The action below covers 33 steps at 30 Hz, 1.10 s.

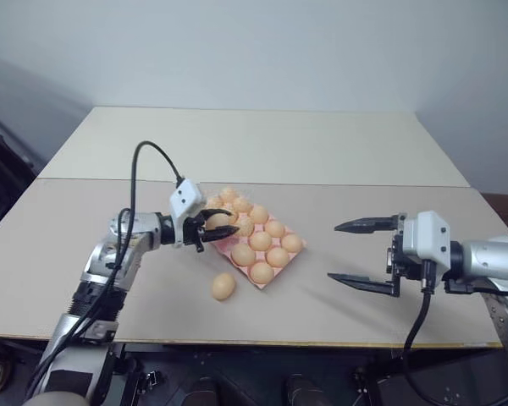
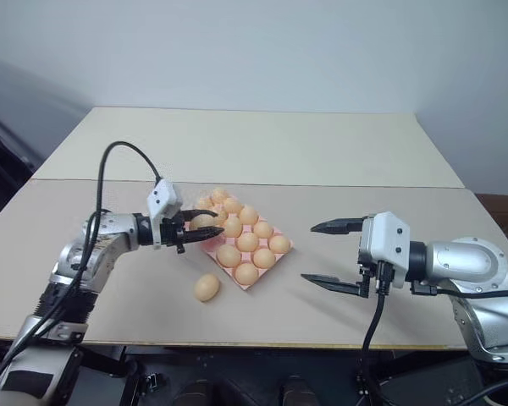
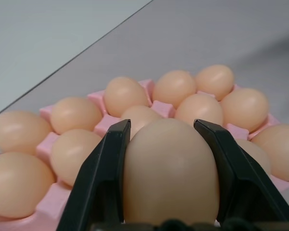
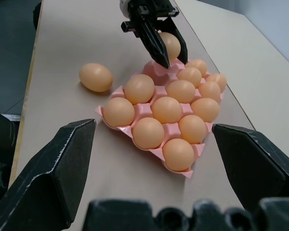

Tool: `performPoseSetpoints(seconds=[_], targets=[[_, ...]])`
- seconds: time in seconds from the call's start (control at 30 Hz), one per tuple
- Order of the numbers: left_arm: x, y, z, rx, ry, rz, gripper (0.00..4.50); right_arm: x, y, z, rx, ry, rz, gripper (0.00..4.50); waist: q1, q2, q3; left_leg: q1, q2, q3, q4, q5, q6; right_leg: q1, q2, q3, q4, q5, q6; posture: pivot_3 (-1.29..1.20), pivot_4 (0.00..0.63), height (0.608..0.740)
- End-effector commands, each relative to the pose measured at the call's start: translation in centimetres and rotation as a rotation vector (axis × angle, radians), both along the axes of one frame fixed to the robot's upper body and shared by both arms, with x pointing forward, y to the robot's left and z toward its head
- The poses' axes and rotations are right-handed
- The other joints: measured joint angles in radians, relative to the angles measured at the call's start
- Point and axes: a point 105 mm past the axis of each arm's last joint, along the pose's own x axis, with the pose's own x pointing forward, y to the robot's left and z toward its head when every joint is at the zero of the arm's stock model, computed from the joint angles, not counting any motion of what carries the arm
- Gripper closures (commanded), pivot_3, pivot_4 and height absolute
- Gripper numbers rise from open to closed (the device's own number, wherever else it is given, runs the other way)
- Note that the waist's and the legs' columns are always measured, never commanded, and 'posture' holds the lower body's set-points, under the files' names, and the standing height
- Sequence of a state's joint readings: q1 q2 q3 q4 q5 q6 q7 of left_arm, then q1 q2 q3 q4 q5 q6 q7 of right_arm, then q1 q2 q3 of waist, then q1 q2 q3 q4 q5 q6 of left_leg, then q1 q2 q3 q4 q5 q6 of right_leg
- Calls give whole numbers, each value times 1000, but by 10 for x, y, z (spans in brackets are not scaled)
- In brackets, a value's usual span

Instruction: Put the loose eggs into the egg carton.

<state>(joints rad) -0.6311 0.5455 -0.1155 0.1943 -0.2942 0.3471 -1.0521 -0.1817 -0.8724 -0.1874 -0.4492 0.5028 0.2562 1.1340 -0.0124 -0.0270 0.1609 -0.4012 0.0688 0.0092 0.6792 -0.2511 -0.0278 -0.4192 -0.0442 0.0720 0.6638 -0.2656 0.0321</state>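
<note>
The pink egg carton (image 1: 263, 287) lies in the middle of the table with several tan eggs in its cups. My left gripper (image 1: 224, 222) is shut on one egg (image 3: 171, 168) and holds it just above the carton's left edge. One loose egg (image 1: 223, 286) rests on the table close to the carton's near side. My right gripper (image 1: 334, 252) hovers to the right of the carton, open wide with nothing between its fingers, pointing toward the carton.
The table (image 1: 262, 144) is two beige boards joined by a seam behind the carton. Its front edge runs close below the loose egg. A black cable (image 1: 135, 182) loops above my left arm.
</note>
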Motion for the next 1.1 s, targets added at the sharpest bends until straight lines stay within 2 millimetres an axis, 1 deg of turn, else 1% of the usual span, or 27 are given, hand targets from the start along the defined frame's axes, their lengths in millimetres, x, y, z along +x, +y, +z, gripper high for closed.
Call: performPoseSetpoints(seconds=[0.03, 0.13, 0.2, 0.3, 0.33, 0.47, 0.5, 0.63, 0.8, 0.9, 0.93, 1.07, 1.1], targets=[[3, -5, 11, 11, -49, -16, 2388, -5, -1, 15, 15, -57, -4, 0, -1, 0, 0, 0, 0, 0, 0, 0, 0, 0, 0, 0, 0, 0, 0, 0, 150, 740], [2, -6, 5, 39, -38, -30, 2388, -6, 0, 15, 16, -59, -7, 0, 0, 0, 0, 0, 0, 0, 0, 0, 0, 0, 0, 0, 0, 0, 0, 0, 150, 740], [6, -7, 0, 45, -28, 1, 2388, -6, 0, 14, 18, -60, -11, 0, 1, 0, 0, -1, 0, 0, 0, 0, 0, 0, 0, 0, -1, 0, 0, 0, 150, 740], [5, -9, -3, 36, -22, -12, 1674, -6, 0, 14, 21, -61, -15, 0, 1, 0, 0, 0, 0, 0, 0, 0, 0, 0, 0, 0, 0, 0, 0, 0, 150, 740], [5, -10, -3, 33, -19, -12, 1327, -6, 0, 14, 22, -64, -15, 0, 1, 0, 0, 0, 0, 0, 0, 0, 0, 0, 0, 0, 0, 0, 0, 0, 150, 740], [3, -10, 1, 25, -32, -21, 170, -7, 1, 14, 24, -65, -14, 0, 0, 0, 0, 0, 0, 0, 0, 0, 0, 0, 0, 0, 0, 0, 0, 0, 150, 740], [2, -10, 4, 20, -40, -23, 55, -7, 1, 14, 25, -64, -13, 0, 1, 0, 0, 0, 0, 0, 0, 0, 0, 0, 0, 0, 0, 0, 0, 0, 150, 740], [1, -3, 16, -4, -69, -9, 55, -7, 2, 14, 27, -64, -10, 0, 1, 0, 0, 0, 0, 0, 0, 0, 0, 0, 0, 0, 0, 0, 0, 0, 150, 740], [-4, 17, 42, -36, -136, 25, 55, -7, 4, 15, 32, -64, 2, 0, -3, 0, 0, 0, 0, 0, 0, 0, 0, 0, 0, 0, 0, 0, 0, 0, 150, 740], [-11, 43, 56, -30, -167, 61, 55, -5, 5, 15, 34, -60, 11, 0, -7, 0, 0, 0, 0, 0, 0, 0, 0, 0, 0, 0, 0, 0, 0, 0, 150, 740], [-14, 49, 58, -25, -170, 67, 55, -5, 5, 15, 35, -59, 13, 0, -6, 0, 0, 0, 0, 0, 0, 0, 0, 0, 0, 0, 0, 0, 0, 0, 150, 740], [-39, 85, 61, 20, -157, 93, 55, -3, 3, 14, 45, -45, 21, 0, -4, 0, 0, 0, 0, 0, -1, 0, 0, -1, 0, 0, 0, 0, 0, 0, 150, 740], [-43, 90, 61, 29, -153, 102, 55, -2, 3, 14, 48, -42, 22, 0, -4, 0, 0, 0, 0, 0, 0, 0, 0, 0, 0, 0, -1, 0, 0, 0, 150, 740]])
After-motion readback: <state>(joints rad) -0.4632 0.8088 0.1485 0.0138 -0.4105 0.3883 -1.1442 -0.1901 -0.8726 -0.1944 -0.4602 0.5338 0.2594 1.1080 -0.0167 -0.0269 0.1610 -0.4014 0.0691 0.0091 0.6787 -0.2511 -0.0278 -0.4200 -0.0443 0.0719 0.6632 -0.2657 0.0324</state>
